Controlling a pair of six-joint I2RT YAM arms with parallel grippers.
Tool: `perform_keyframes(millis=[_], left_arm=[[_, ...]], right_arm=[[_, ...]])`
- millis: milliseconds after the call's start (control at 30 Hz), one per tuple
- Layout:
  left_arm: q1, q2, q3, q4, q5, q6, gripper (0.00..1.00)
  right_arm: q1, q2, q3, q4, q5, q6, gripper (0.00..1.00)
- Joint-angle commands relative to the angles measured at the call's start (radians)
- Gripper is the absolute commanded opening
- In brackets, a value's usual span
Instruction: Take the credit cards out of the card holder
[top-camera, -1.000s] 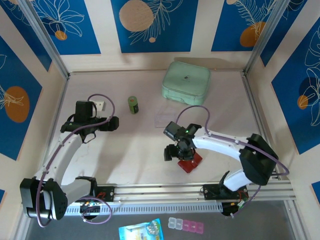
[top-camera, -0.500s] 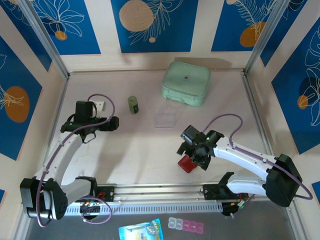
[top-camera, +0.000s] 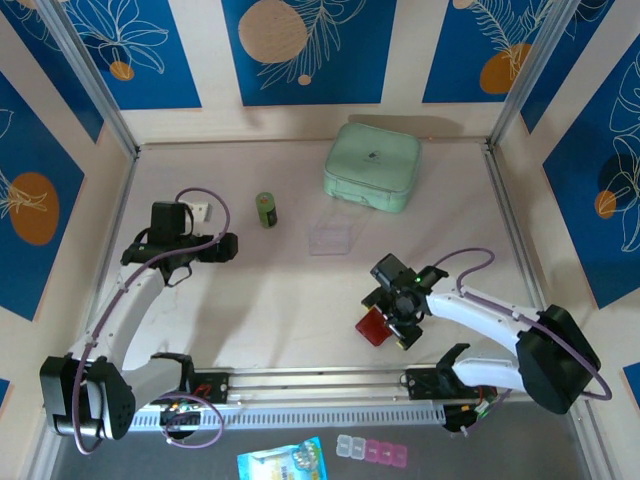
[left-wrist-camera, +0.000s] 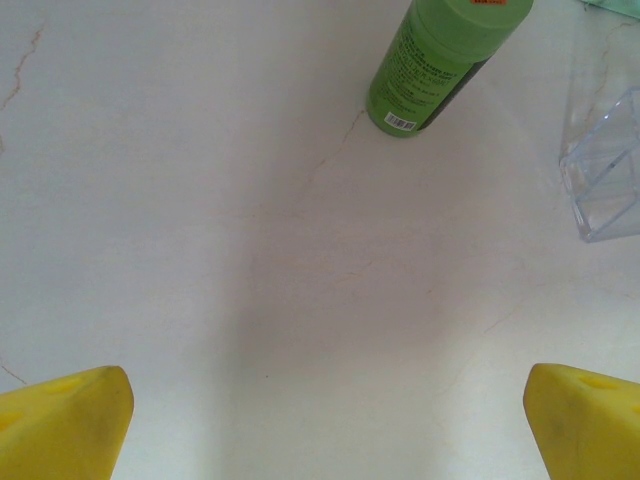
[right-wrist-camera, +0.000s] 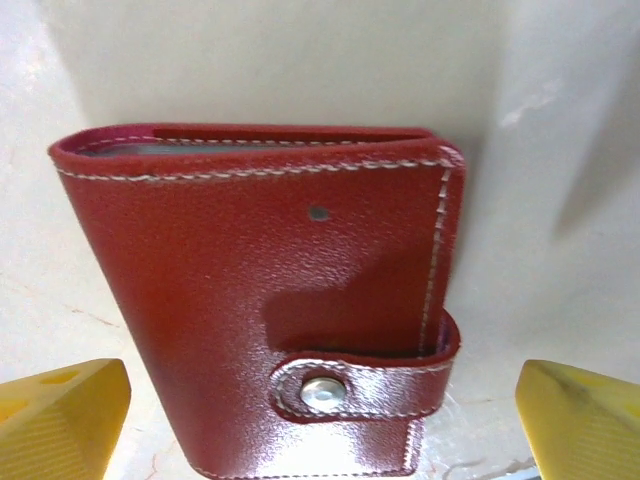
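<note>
Card holder (right-wrist-camera: 270, 310): red, lying flat on the tabletop (top-camera: 300, 300) close to the near edge, right of centre. Closed, with the strap snapped down over the front. Grey pocket edges show along its far side.
Right gripper (top-camera: 391, 316): over the card holder, pointing down at it. The jaws are spread wide. In the wrist view one yellow fingertip (right-wrist-camera: 62, 418) sits at each side of the wallet, and neither touches the leather. Nothing is pinched.
Left gripper (left-wrist-camera: 320, 428): jaws spread wide over bare tabletop toward the left edge, well apart from the wallet. It holds nothing.
Green bottle (top-camera: 266, 210): left of centre, toward the far edge, ahead of the left gripper. It stands upright.
Clear plastic box (top-camera: 329, 238): mid-table, between the bottle and the wallet.
Mint-green case (top-camera: 372, 166): closed, near the far edge, right of centre.
</note>
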Motion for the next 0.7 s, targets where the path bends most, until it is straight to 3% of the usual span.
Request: perform_keyframes(millis=[0, 400, 667], left_arm=[[-0.001, 0.005, 0.017, -0.015, 0.014, 0.014, 1.00], [-0.002, 0.001, 0.014, -0.016, 0.010, 0.016, 1.00], [-0.002, 0.002, 0.015, -0.018, 0.007, 0.017, 1.00]], right_arm=[[-0.013, 0.028, -0.002, 0.025, -0.040, 0.004, 0.99], [-0.021, 0.166, 0.046, 0.023, -0.056, -0.067, 1.00], [-0.018, 0.177, 0.066, 0.012, -0.043, -0.097, 0.91]])
